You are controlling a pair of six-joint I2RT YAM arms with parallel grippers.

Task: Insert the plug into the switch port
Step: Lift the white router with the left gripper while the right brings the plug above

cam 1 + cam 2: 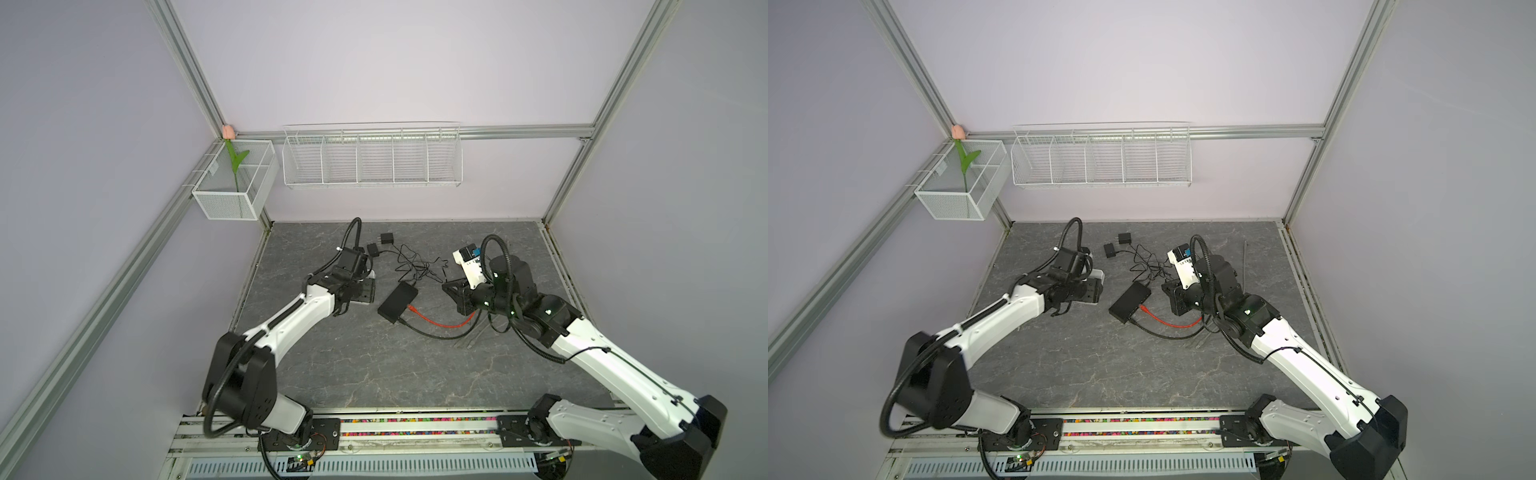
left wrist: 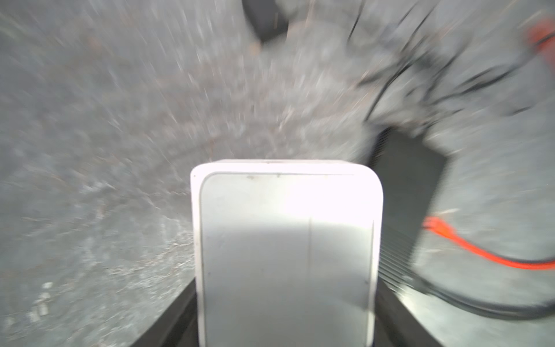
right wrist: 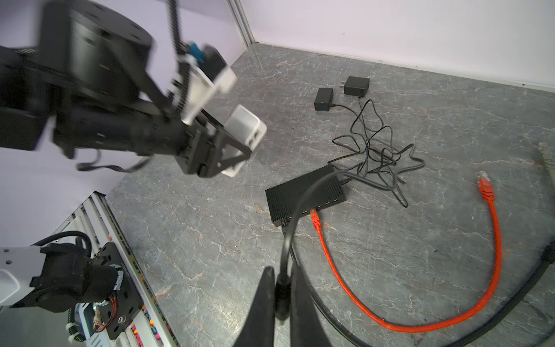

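- Left gripper (image 3: pixel 240 141) clamps wide around white box (image 2: pixel 285 240), off left of black switch (image 3: pixel 303 192); left wrist view badly blurred.
- Right gripper (image 3: pixel 282 288) pinches black cable (image 3: pixel 287 240); cable's end unclear.
- Orange plug (image 3: pixel 314 217) at switch port.

Eyes on the black switch (image 1: pixel 1128 302): orange cable (image 1: pixel 1167 323) plugged into its near edge, black cable (image 1: pixel 1158 333) alongside. Just left of the switch, left gripper (image 1: pixel 1095 291) with a white box (image 1: pixel 1098 274) between its jaws. Just right, right gripper (image 1: pixel 1170 293).
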